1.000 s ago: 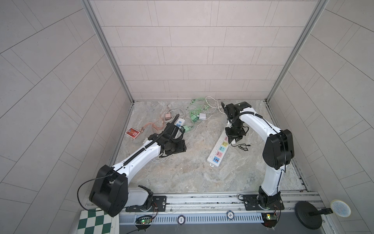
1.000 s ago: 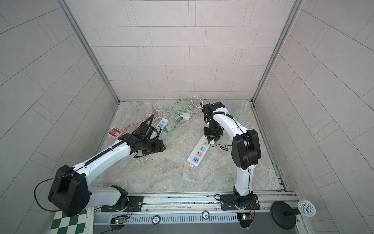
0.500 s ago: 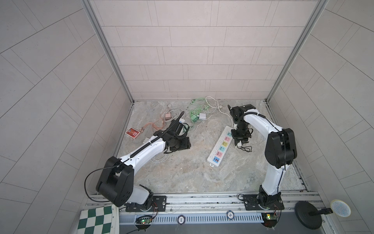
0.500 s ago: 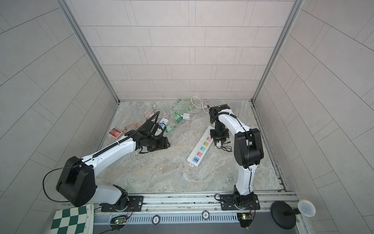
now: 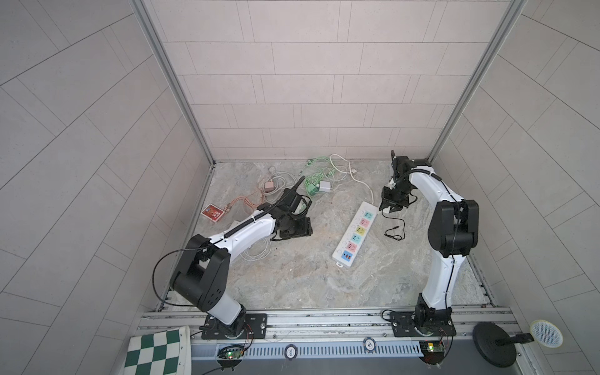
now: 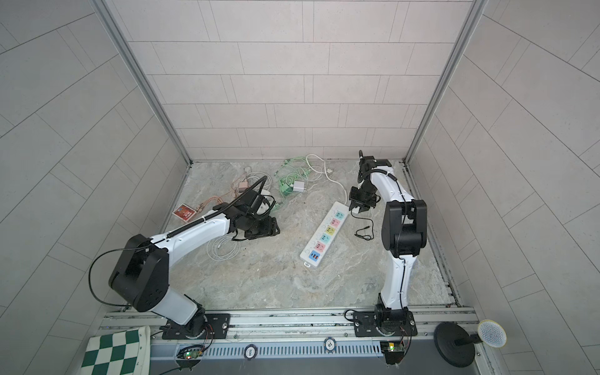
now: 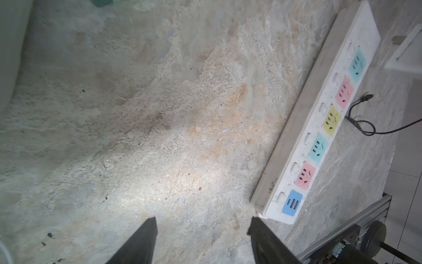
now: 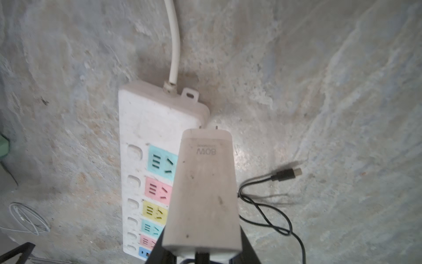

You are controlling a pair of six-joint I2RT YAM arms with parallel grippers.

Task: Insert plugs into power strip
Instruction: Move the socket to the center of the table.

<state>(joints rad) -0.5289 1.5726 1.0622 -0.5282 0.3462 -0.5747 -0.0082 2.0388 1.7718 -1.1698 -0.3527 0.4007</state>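
The white power strip (image 5: 355,235) (image 6: 326,235) with coloured sockets lies slantwise on the stone floor. My right gripper (image 8: 203,249) (image 5: 391,207) is shut on a white plug (image 8: 203,194) marked 80W. It holds the plug just off the strip's corded end, prongs pointing away from the camera. The plug's black cable (image 5: 394,229) trails on the floor beside the strip. My left gripper (image 7: 203,222) (image 5: 297,230) is open and empty, low over bare floor left of the strip (image 7: 319,137). Pink (image 5: 268,186), green (image 5: 312,189) and white (image 5: 325,186) plugs lie at the back.
Tangled pink, green and white cables lie among the back plugs. A red card pack (image 5: 212,212) lies near the left wall, and a white cable coil (image 5: 258,251) lies under my left arm. The strip's thick white cord (image 5: 363,185) runs toward the back wall.
My right gripper has carried the white plug a little to the right, off the strip's corded end. My left gripper has crept rightward toward the strip, still open.
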